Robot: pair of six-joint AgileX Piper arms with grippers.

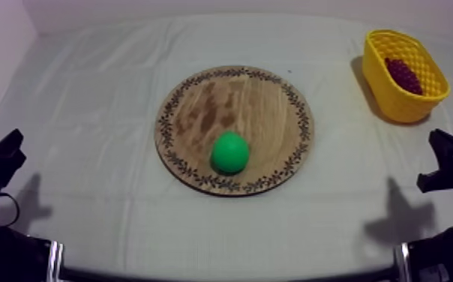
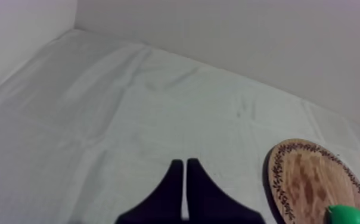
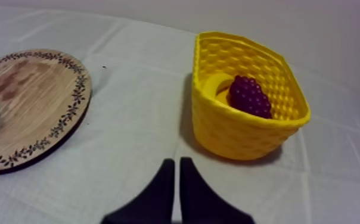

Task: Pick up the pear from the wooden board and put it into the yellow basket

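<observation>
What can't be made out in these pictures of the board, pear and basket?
Pear: in the top view it looks round, stem end untellable; both wrist views cut it off at an edge.
Curved yellow thing in the yellow basket: right wrist view, mostly hidden behind the grapes and the basket wall; kind unclear.
</observation>
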